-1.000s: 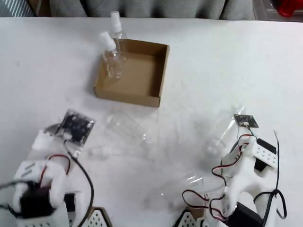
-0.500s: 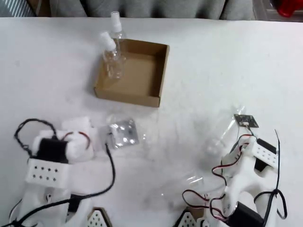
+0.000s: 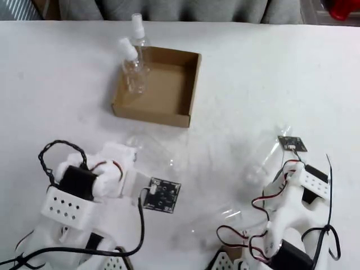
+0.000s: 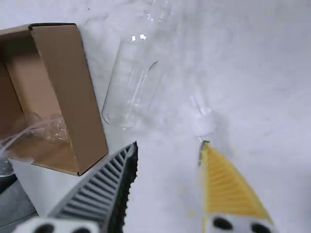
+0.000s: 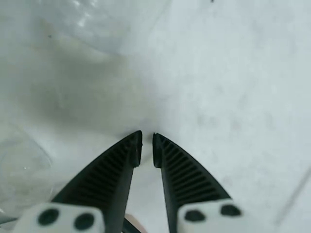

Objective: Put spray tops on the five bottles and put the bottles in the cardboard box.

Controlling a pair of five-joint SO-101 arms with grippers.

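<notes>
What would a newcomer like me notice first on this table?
Likely the brown cardboard box on the white table, with two spray-topped bottles standing at its far left corner. Nearer, the left gripper is open by a loose spray top, with a capless clear bottle lying beside it.

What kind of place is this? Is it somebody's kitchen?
Probably not a kitchen; it looks like a robot lab or workshop. Two arms sit at a white table, with a box and clear spray bottles.
</notes>
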